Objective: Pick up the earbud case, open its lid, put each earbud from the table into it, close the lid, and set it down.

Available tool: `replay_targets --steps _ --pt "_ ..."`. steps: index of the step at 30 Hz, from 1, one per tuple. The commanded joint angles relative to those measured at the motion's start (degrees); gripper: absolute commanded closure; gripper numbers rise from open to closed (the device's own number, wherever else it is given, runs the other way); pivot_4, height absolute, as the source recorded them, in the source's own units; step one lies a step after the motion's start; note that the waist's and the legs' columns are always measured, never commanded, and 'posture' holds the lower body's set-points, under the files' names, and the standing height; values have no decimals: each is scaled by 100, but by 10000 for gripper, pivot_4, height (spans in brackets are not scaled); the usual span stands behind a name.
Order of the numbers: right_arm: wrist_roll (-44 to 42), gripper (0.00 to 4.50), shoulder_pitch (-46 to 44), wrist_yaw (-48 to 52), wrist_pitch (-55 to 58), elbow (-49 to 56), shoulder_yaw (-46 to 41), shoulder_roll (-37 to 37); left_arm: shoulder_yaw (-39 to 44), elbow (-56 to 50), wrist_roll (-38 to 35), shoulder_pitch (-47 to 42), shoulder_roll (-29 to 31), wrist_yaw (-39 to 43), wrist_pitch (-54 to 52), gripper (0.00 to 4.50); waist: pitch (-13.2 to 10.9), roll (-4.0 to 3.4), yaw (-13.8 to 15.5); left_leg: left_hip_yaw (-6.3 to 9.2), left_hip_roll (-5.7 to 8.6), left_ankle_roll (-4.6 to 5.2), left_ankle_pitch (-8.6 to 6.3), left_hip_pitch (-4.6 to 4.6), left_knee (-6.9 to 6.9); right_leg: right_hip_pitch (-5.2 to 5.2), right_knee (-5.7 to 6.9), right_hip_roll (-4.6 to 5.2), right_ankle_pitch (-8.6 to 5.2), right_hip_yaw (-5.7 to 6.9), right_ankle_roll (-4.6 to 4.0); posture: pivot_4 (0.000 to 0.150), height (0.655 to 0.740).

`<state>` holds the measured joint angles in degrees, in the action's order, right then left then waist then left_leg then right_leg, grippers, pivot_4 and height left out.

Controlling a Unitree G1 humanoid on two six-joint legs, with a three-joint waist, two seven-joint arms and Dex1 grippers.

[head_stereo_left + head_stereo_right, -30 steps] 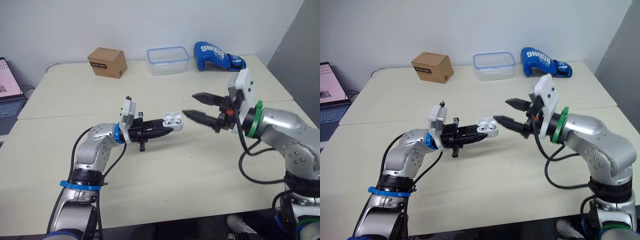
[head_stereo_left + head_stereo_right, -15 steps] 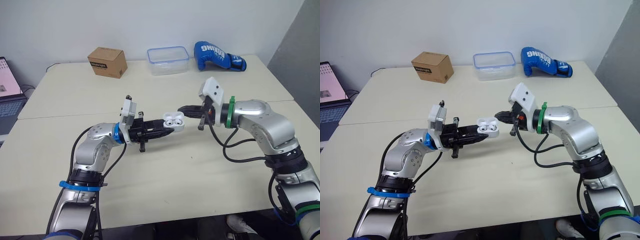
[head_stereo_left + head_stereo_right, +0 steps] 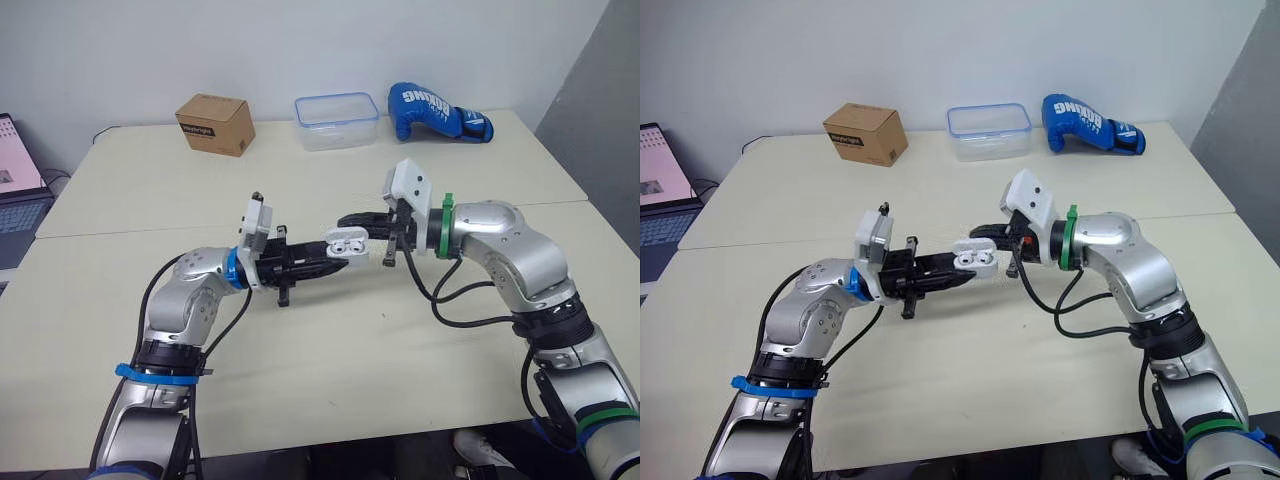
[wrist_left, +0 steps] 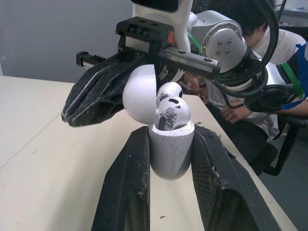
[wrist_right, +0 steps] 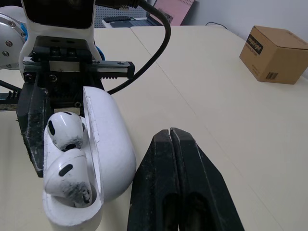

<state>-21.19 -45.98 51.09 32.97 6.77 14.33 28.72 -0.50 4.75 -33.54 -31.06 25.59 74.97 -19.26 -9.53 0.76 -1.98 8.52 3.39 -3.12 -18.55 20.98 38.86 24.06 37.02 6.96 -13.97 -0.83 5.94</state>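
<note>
The white earbud case [image 3: 343,243] hangs above the middle of the table, and my left gripper [image 3: 335,260] is shut on its lower body [image 4: 171,147]. Its lid [image 4: 139,94] stands hinged up, with two white earbuds [image 4: 168,103] seated inside. My right gripper [image 3: 347,220] is shut, both fingers pressed together, and their tips rest against the outer side of the lid. In the right wrist view the shut fingers [image 5: 168,159] lie right beside the case [image 5: 108,149].
At the table's far side stand a cardboard box [image 3: 213,124], a clear plastic container [image 3: 336,121] and a blue boxing glove [image 3: 435,111]. A laptop [image 3: 15,190] sits at the far left. A person [image 4: 260,96] sits at the near side of the table.
My right gripper went from open to shut and moved left across the table until its tips reached the case lid. The left gripper and the case stayed in place.
</note>
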Motion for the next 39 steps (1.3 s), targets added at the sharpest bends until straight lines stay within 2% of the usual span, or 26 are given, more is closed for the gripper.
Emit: replay_targets --steps 1,21,25,39 --pt "-44 44785 -10 44 -145 376 -232 8 79 -204 -49 4 54 -84 -18 36757 0 0 1 0 0 0 0 0 0 0 0 0 0 0 0 1500 7307" --pt "74 44785 493 267 -498 816 -301 293 246 -144 -175 -130 48 -320 -315 36757 0 0 8 -2 0 0 0 0 0 0 0 0 0 -1 0 1500 7307" --pt "283 44785 380 59 -676 718 -292 166 199 -169 -148 -105 78 -256 -309 36757 0 0 8 -2 -1 0 0 0 0 1 1 0 0 -1 0 1500 7307" --pt "636 44785 349 279 -836 864 61 14 192 -200 -145 -115 69 -248 -369 36757 0 0 6 -2 1 0 0 0 0 0 0 0 0 0 0 1500 7307"
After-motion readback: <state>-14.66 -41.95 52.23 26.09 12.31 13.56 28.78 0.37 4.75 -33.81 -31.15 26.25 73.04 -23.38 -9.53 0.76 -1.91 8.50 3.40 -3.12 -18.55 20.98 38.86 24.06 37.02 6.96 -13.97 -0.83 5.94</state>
